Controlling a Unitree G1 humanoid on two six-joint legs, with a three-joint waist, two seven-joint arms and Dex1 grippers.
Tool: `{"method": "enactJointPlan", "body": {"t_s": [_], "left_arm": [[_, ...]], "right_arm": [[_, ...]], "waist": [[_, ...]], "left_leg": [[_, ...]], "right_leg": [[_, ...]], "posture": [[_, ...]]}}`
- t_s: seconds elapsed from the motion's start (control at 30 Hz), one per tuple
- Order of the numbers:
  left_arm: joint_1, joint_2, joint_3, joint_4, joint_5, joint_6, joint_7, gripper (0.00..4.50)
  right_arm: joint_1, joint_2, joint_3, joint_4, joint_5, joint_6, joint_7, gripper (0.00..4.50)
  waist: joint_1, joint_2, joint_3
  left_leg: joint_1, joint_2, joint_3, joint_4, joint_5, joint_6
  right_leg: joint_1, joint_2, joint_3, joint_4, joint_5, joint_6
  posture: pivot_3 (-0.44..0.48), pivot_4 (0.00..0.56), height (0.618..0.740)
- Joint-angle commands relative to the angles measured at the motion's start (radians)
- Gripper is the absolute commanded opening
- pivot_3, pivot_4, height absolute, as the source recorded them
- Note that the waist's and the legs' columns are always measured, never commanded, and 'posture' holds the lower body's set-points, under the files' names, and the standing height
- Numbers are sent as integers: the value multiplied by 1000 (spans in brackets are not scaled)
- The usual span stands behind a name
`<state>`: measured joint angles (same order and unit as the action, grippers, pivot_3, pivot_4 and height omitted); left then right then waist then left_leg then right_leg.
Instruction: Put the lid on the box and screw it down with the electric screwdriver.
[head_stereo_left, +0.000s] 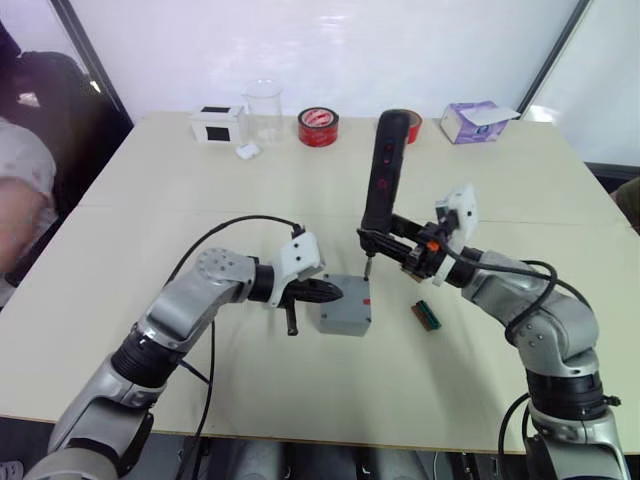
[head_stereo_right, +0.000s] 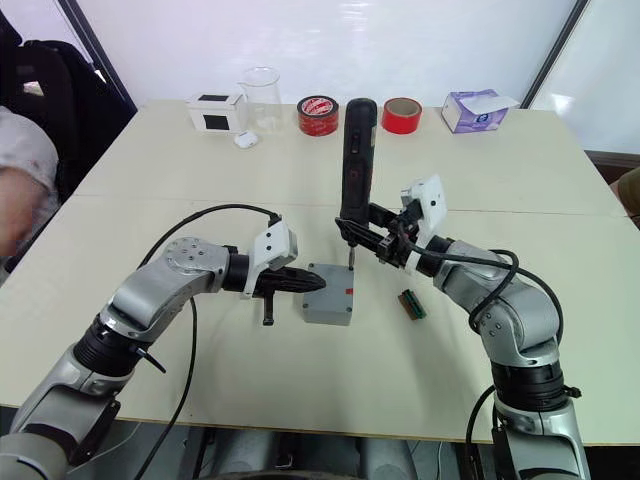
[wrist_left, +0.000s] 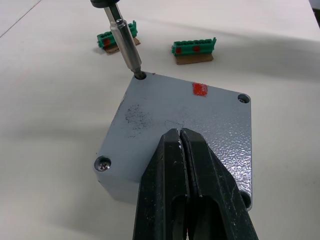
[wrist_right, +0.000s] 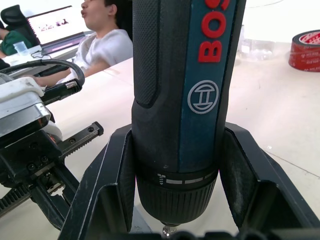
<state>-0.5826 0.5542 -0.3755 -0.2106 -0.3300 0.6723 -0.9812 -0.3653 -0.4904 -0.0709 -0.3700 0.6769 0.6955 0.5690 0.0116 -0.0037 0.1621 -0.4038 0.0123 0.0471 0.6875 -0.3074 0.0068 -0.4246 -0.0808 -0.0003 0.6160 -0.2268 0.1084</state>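
Lid (wrist_left: 185, 127) already seated on box (head_stereo_left: 345, 318), mid worktop (head_stereo_left: 300, 200). Electric screwdriver (head_stereo_left: 384, 170) upright in right gripper (head_stereo_left: 395, 240), fingers (wrist_right: 107, 180) clamped round its body; long axis near vertical, bit tip (wrist_left: 137, 74) sitting in lid's far corner hole. Left gripper (head_stereo_left: 325, 291) fingers (wrist_left: 170, 190) closed, empty, tips resting on lid from left, likely steadying. Far-left corner screw (wrist_left: 103, 163) already in.

Small square grey metal lid (wrist_left: 185, 125) sits on the grey box (head_stereo_left: 346, 318), mid-table. Long black cylindrical electric screwdriver (head_stereo_left: 383, 170) stands upright over lid's far corner, bit in screw hole. Two small green circuit boards (wrist_left: 194, 48) lie just right of box. Along far edge, L to R: white box w/ black square (head_stereo_left: 214, 123), clear glass beaker (head_stereo_left: 263, 110), red tape roll (head_stereo_left: 318, 126), purple tissue box (head_stereo_left: 476, 121).
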Motion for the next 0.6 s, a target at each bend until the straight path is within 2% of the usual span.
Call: {"method": "enactJointPlan", "body": {"t_s": [0.03,0.13,0.27,0.6], "left_arm": [[21,8,-24,11,28,7,-3,0],[22,8,-26,10,31,6,-5,0],[22,7,-25,10,36,6,-9,0],[32,5,-38,9,58,1,-18,0]], "right_arm": [[68,2,46,-15,-54,-30,4,1775],[101,12,58,-17,-65,-54,2,1775],[136,14,72,-14,-83,-78,4,1775],[165,33,102,19,-122,-105,-6,1775]], "waist": [[0,-1,-1],[0,-2,-3],[-1,-3,-3],[-1,-6,-9]], "left_leg": [[0,0,0,0,0,0],[4,0,0,0,0,0],[17,1,0,-2,-1,1],[18,1,-1,-2,-1,1]], "right_leg": [[0,0,0,0,0,0],[4,0,0,0,0,0],[17,0,0,-3,-3,-3],[17,0,0,-2,-3,-3]], "posture": [[0,150,740],[0,150,740],[0,150,740],[0,150,740]]}}
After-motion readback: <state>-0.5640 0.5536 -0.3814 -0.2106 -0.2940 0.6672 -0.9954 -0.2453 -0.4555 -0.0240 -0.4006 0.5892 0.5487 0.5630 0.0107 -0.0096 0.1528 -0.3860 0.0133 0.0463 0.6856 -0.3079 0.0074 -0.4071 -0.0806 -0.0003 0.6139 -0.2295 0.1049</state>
